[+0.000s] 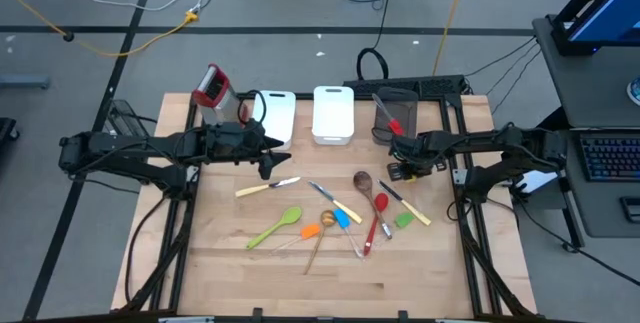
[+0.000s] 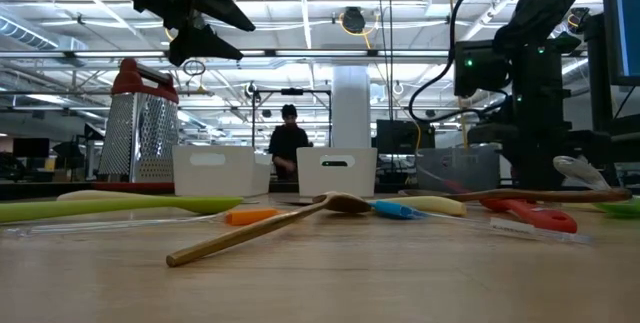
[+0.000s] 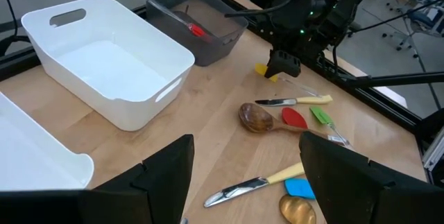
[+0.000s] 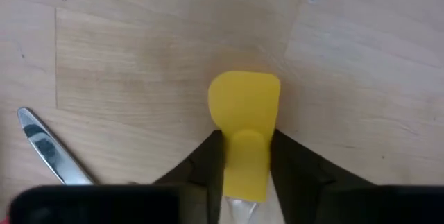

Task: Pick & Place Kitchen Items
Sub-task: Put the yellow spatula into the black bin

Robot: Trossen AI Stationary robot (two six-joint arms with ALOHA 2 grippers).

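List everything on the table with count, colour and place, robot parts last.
Box grater: 1, metal with red top, far left corner.
White bins: 2, far edge, centre.
Grey bin: 1, far right, a red item inside.
Wooden spoons: 2, brown, centre.
Red spoon: 1, right of centre.
Green spatula: 1, right of centre.
Cream-handled knives: 3, one centre-left, one centre, one right.
Yellow spatula: 1, in right gripper.
Left gripper: open, raised near the bins.
Right gripper: shut on the yellow spatula.
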